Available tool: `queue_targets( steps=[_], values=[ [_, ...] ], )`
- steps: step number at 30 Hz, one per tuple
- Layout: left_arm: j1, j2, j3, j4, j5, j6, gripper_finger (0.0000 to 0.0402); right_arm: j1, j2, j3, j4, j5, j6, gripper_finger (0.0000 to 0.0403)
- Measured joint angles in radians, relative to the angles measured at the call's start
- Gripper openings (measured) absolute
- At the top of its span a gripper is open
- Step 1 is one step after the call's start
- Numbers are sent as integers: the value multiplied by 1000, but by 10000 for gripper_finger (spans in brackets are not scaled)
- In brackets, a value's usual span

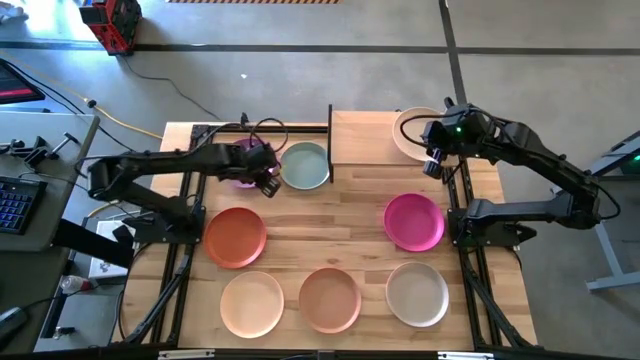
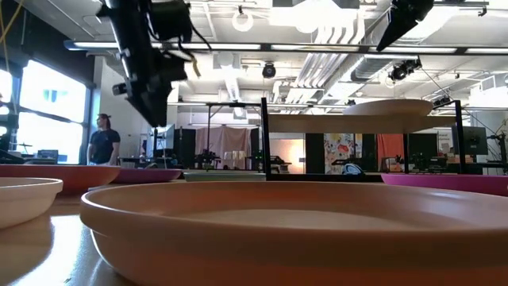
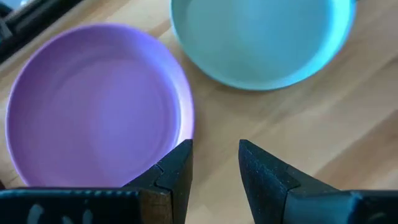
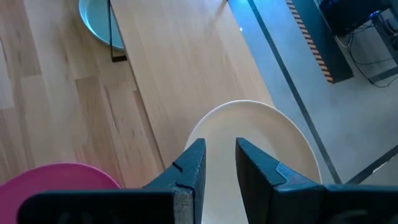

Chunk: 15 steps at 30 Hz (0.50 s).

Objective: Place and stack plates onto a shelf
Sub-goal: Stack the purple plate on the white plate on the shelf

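Plates look stiff, light and slick, so the thin rim is the likely hold. One cream plate [image 1: 412, 133] sits on the shelf [image 1: 362, 137]. Beside the shelf, the left gripper [image 3: 214, 163], narrowly open and empty, hovers above the purple plate [image 3: 93, 109] rim; the right gripper [image 4: 219, 163] hovers, slightly parted.

Grey concrete floor [image 1: 300, 90] with a dark stripe; bright windows [image 2: 40, 111], white ceiling ducts [image 2: 333, 48], 1 person [image 2: 103, 141] standing.

Left gripper [image 1: 268, 185] hangs over the purple plate [image 1: 240, 170]; right gripper [image 1: 433, 163] over the cream plate [image 1: 412, 133] on the shelf [image 1: 362, 138].
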Motion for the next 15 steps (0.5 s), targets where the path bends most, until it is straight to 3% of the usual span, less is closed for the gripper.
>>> queue_targets(
  steps=[15],
  values=[
    [48,229,0,-10,1,14,117,0,0,0,-7,0,0,64]
  ],
)
